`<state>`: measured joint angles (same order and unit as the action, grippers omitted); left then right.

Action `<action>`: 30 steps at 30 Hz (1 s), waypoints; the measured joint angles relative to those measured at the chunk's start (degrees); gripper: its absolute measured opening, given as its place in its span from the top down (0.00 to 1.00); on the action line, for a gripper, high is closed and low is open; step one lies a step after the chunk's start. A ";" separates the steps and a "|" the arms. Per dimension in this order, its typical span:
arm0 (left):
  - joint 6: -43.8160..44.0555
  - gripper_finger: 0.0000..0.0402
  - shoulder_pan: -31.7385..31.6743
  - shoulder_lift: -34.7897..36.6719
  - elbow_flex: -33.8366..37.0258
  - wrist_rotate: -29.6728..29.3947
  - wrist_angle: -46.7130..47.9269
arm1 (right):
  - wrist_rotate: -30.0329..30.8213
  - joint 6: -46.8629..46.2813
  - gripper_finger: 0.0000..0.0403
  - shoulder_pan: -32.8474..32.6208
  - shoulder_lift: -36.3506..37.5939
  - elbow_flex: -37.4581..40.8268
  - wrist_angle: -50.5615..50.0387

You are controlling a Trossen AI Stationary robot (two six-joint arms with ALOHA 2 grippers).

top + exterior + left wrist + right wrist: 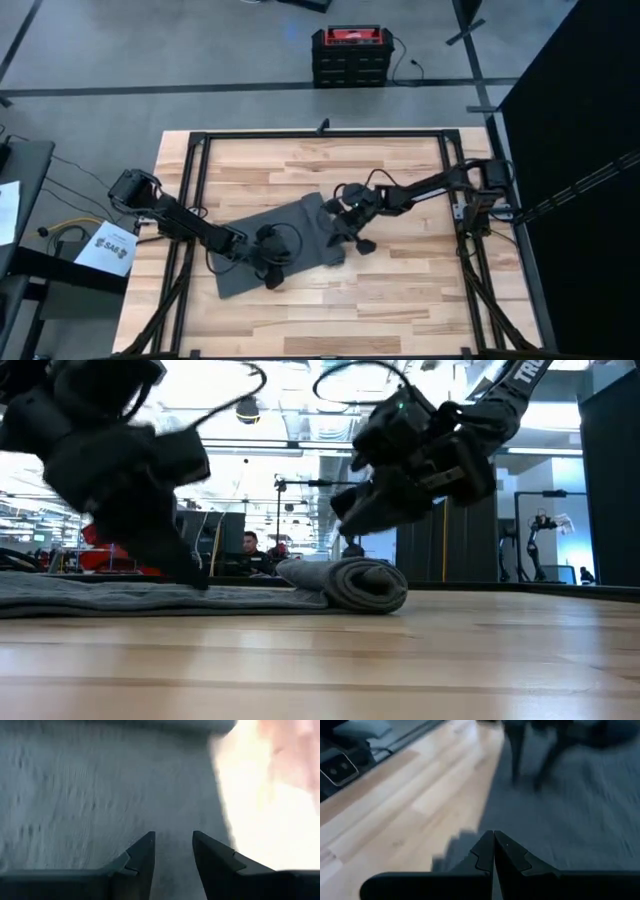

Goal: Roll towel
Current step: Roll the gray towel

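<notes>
Lying mid-tabletop [400, 290], one towel [300, 225] runs its long axis diagonally from the near-left up toward the far-right, where its end is rolled. Two grippers work it: the left gripper [272, 280] stands on the flat part, jaws narrowly apart; the right gripper [338, 238] hovers at the roll [350, 585], jaws closed.

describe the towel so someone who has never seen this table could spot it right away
On the wooden table, look near the middle, between the two dark arms. The towel is a plain dark grey cloth lying mostly flat, with the left end effector over it and the right end effector at its rolled-up end. It is the only cloth there.
</notes>
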<state>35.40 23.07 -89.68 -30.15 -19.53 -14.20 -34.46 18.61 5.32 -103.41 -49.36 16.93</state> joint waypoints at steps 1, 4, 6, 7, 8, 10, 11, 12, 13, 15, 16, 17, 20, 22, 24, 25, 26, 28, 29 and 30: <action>-0.59 0.71 0.00 1.11 -0.02 -0.02 -0.12 | 0.44 -0.06 1.00 0.55 0.41 0.02 -1.75; -3.44 0.71 -0.09 4.94 -0.02 -0.71 -0.17 | 4.80 0.04 1.00 1.87 2.24 0.02 -6.62; -6.46 0.71 -0.65 7.58 -0.08 -2.27 -0.56 | 11.29 0.65 1.00 2.50 3.76 0.02 -10.72; -8.15 0.71 -1.23 8.75 -0.13 -3.41 -0.55 | 15.15 1.93 1.00 2.75 4.63 0.02 -13.09; -9.84 0.71 -2.16 9.60 -0.13 -4.31 -0.46 | 18.44 3.66 1.00 3.01 5.47 0.02 -15.70; -12.98 0.71 -5.12 10.19 -0.13 -4.70 -0.88 | 22.69 7.49 0.99 3.53 6.91 0.02 -20.23; -14.18 0.71 -6.86 10.17 -0.13 -4.42 -0.96 | 23.59 9.13 0.99 3.92 7.38 0.02 -22.10; -15.35 0.71 -8.89 9.90 -0.13 -3.65 -1.10 | 23.92 10.23 0.98 4.21 7.61 0.02 -23.21; -16.90 0.71 -10.95 9.56 -0.13 -2.32 -1.68 | 23.95 10.88 0.96 4.52 7.64 0.02 -23.88; -20.63 0.71 -14.77 8.51 -0.13 -0.30 -4.14 | 23.94 11.08 0.92 5.22 7.60 0.02 -25.24; -22.67 0.71 -16.57 8.16 -0.13 1.17 -5.59 | 23.93 10.67 0.90 5.51 7.48 0.02 -25.67; -24.71 0.71 -18.20 7.90 -0.13 2.71 -7.05 | 23.93 10.05 0.87 5.84 7.26 0.02 -25.81; -28.80 0.71 -22.68 7.86 -0.17 9.06 -10.57 | 24.08 8.54 0.83 6.20 6.88 0.02 -25.96; -30.29 0.71 -24.60 7.86 -0.20 12.39 -11.12 | 24.04 7.92 0.81 6.07 6.88 0.02 -25.35; -31.83 0.71 -25.23 7.78 -0.20 13.67 -11.27 | 24.00 7.08 0.81 5.61 6.88 0.02 -24.61; -32.61 0.71 -25.23 7.19 -0.20 13.78 -12.05 | 24.00 6.91 0.81 5.41 6.88 0.02 -24.18; -33.16 0.71 -25.22 6.28 -0.25 13.86 -12.98 | 24.00 6.89 0.81 5.11 6.88 0.02 -23.69; -33.44 0.71 -25.07 3.51 -0.23 14.39 -14.79 | 24.00 6.75 0.81 4.68 6.88 0.00 -22.64; -33.40 0.71 -24.98 1.35 -0.64 14.79 -16.54 | 24.00 6.51 0.81 4.44 6.88 0.05 -22.02; -33.27 0.71 -24.76 -0.81 -1.42 14.99 -17.52 | 23.98 6.06 0.81 4.27 6.88 0.18 -21.03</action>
<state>2.13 -1.69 -90.49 -31.57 -4.54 -31.72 -10.48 24.67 9.59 -96.53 -49.18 -4.10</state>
